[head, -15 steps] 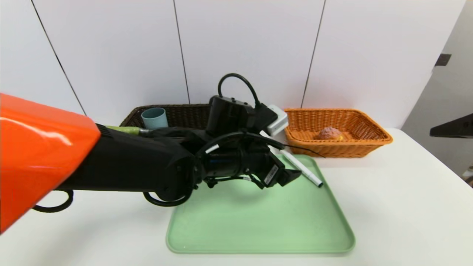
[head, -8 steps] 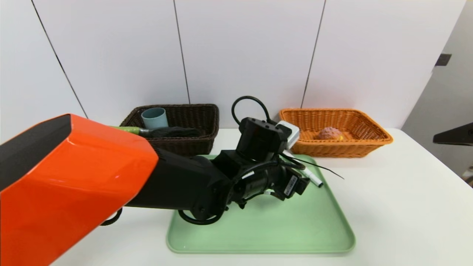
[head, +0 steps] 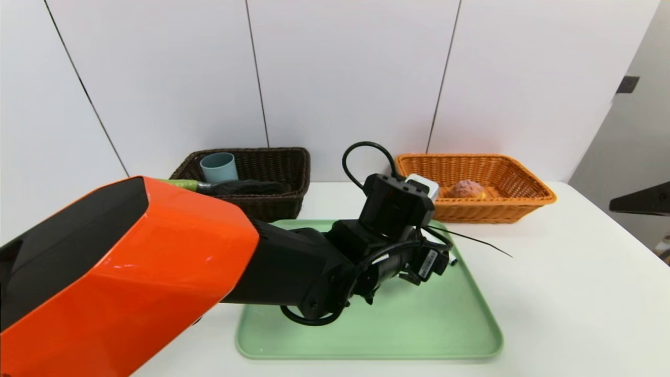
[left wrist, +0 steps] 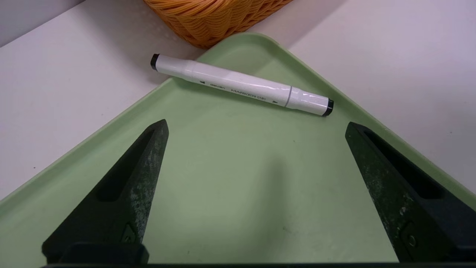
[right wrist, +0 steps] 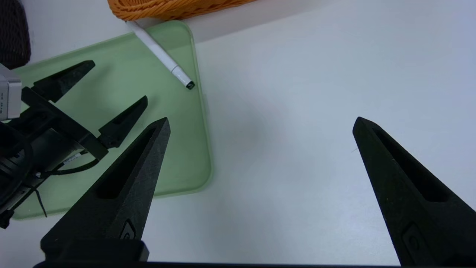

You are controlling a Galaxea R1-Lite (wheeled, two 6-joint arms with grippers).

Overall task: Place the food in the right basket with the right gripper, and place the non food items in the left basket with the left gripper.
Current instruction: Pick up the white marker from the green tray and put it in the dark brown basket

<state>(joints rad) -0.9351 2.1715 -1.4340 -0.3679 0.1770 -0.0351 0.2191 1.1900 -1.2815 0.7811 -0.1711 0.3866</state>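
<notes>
Jaws spread wide and empty, the left gripper [left wrist: 257,121], shifted toward the head view's center right, nears the unsorted marker [left wrist: 240,85].

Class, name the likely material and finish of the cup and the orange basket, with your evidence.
Cup: probably plastic, matte; its blue-grey surface is smooth and even, though glazed ceramic isn't ruled out.
Orange basket: wicker or plastic imitation, slightly glossy; woven strands show.
</notes>
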